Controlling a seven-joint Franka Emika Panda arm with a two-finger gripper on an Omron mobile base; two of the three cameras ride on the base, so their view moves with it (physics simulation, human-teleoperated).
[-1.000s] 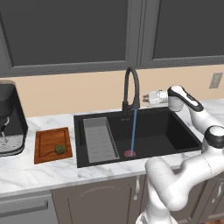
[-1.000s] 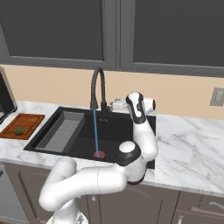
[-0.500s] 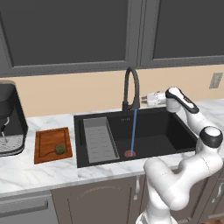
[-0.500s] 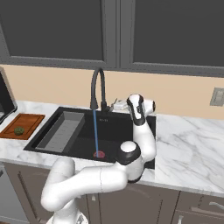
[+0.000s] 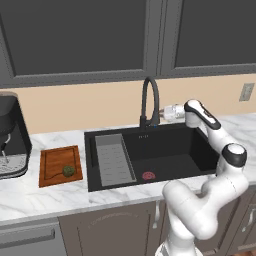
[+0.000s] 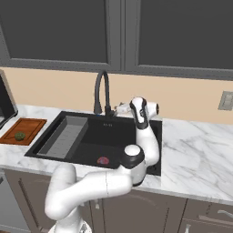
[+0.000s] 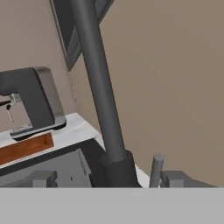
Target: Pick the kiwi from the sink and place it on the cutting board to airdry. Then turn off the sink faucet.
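The kiwi [image 5: 68, 171] [image 6: 19, 135] lies on the reddish-brown cutting board [image 5: 57, 160] [image 6: 28, 125] left of the black sink [image 5: 170, 150] [image 6: 91, 136]. No water runs from the black gooseneck sink faucet [image 5: 150, 97] [image 6: 103, 88] [image 7: 98, 87]. My gripper [image 5: 164, 114] [image 6: 119, 108] [image 7: 109, 179] reaches from the right to the faucet's base. It is open, with its fingertips [image 7: 41, 178] standing wide on either side of the base. A small grey lever [image 7: 156, 168] stands just beside the base.
A grey ribbed rack [image 5: 114, 160] [image 6: 63, 136] fills the sink's left part, and a red drain [image 5: 148, 175] [image 6: 103, 160] sits in the basin floor. A dark coffee machine [image 5: 10, 135] [image 7: 35, 100] stands at the far left. Wall and cabinets rise close behind the faucet.
The blue water stream from the faucet into the sink has stopped. The gripper has edged slightly closer to the faucet base. The kiwi and board have not moved.
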